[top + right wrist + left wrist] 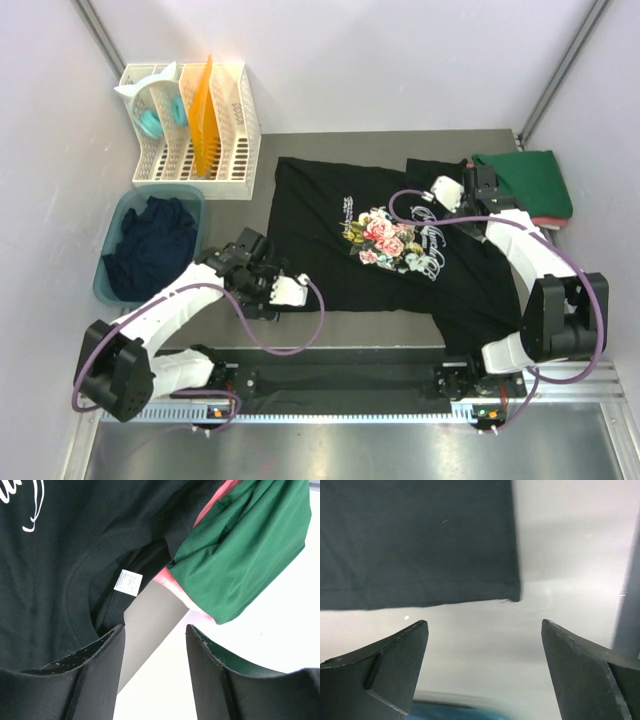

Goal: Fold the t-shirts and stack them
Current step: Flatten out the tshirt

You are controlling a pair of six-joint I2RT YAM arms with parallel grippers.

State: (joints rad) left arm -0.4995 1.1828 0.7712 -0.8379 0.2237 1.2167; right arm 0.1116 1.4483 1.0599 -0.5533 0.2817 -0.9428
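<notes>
A black t-shirt (330, 210) with a floral chest print (385, 240) lies spread flat on the grey mat. My left gripper (243, 252) is open and empty by its left hem; the left wrist view (485, 630) shows the hem corner (415, 540) beyond my fingers. My right gripper (484, 183) is open and empty at the shirt's collar, whose white label (127, 582) shows ahead of the fingers in the right wrist view (155, 630). A folded dark green t-shirt (525, 180) lies on a pinkish-red one (548, 222) at the far right; both show in the right wrist view (250, 545) (172, 585).
A teal tub (118, 222) at the left holds a crumpled navy shirt (150, 250). A white slotted rack (240, 130) with an orange sheet and a teal item stands at the far left. Pale walls close in on both sides.
</notes>
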